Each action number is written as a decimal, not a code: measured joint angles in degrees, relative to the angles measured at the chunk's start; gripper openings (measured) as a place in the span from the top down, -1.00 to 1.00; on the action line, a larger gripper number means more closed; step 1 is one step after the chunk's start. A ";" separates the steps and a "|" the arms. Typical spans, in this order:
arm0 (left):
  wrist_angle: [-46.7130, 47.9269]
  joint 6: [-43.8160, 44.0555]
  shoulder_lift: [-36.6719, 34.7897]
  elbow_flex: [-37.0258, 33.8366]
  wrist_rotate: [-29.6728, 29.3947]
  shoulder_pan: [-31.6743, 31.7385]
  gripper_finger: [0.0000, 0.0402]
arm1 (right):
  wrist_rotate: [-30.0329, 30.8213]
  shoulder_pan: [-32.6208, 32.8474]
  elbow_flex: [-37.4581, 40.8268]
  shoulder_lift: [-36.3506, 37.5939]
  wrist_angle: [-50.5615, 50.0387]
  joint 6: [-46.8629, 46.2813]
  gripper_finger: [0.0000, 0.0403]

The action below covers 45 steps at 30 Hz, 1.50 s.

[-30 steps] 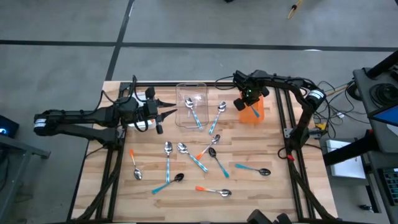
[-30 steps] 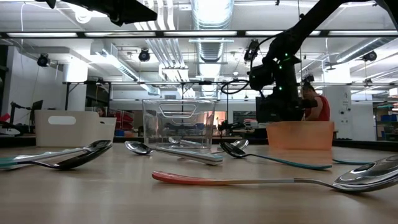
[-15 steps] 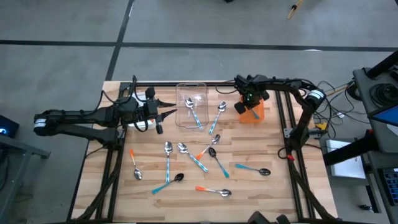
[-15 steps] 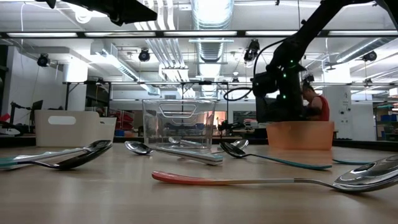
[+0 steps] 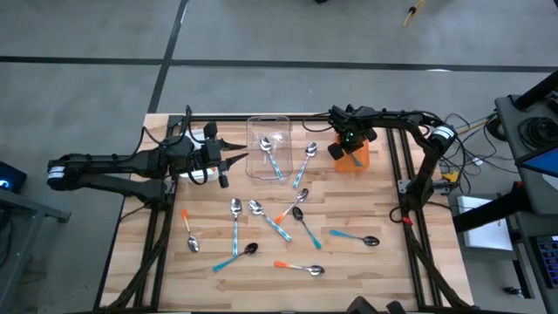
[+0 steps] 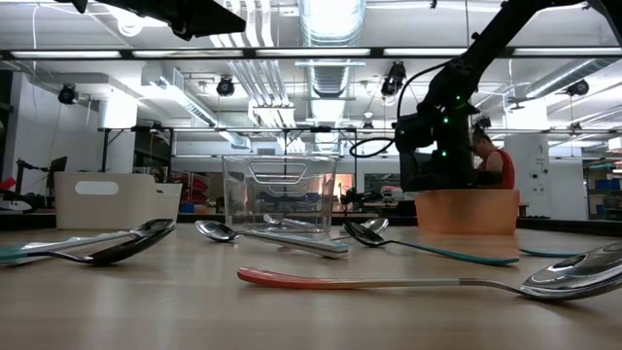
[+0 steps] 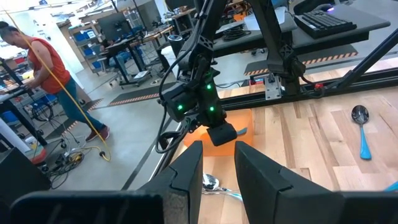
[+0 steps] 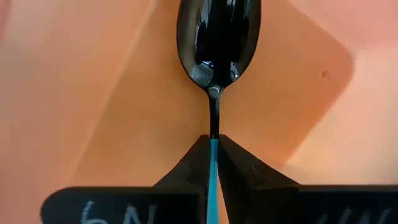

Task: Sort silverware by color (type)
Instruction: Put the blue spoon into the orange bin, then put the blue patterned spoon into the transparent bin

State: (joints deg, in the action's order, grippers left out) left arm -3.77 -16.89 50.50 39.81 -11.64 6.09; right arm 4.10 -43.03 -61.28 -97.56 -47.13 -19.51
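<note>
My right gripper (image 8: 213,140) points down into the orange bin (image 5: 356,159) at the table's far right and is shut on a spoon with a dark bowl (image 8: 217,37) and a light blue handle. My left gripper (image 7: 217,168) hovers open above the table's left part (image 5: 228,159), beside the clear bin (image 5: 268,144), with nothing between its fingers. A blue-handled spoon (image 5: 272,157) lies in the clear bin. Several spoons (image 5: 261,218) with orange, light blue or teal handles lie flat on the wooden table. My right gripper pinches the spoon's light blue handle (image 8: 213,150) between its two fingertips, right where the handle meets the dark neck. The fingers come from above. The spoon is held roughly level between them, bowl to one side, inside the orange bin (image 8: 93,93); whether the bowl touches the bin's floor I cannot tell.
A white bin (image 6: 117,199) stands at the far left of the table. One spoon (image 5: 307,157) lies between the clear bin and the orange bin. Black frame rails (image 5: 392,166) run along the table's edges. A person (image 6: 494,165) stands in the room behind.
My right gripper has sunk with the spoon into the orange bin, still pointing down and still shut, and has then kept still.
</note>
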 joint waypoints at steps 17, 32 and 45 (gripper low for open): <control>0.00 -0.02 0.00 0.00 0.00 0.00 0.63 | -0.02 0.00 -0.06 0.47 -0.55 0.00 0.44; 0.02 1.33 0.00 0.00 0.02 0.00 0.63 | 0.48 5.31 -0.75 16.69 -2.61 -1.53 0.31; 5.58 21.54 3.54 0.00 0.09 -0.02 0.63 | 0.90 22.49 13.44 32.01 25.01 -0.83 0.37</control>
State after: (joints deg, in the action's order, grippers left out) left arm 1.81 4.65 54.04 39.81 -11.54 6.07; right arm 5.00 -20.54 -47.84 -65.55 -22.13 -20.33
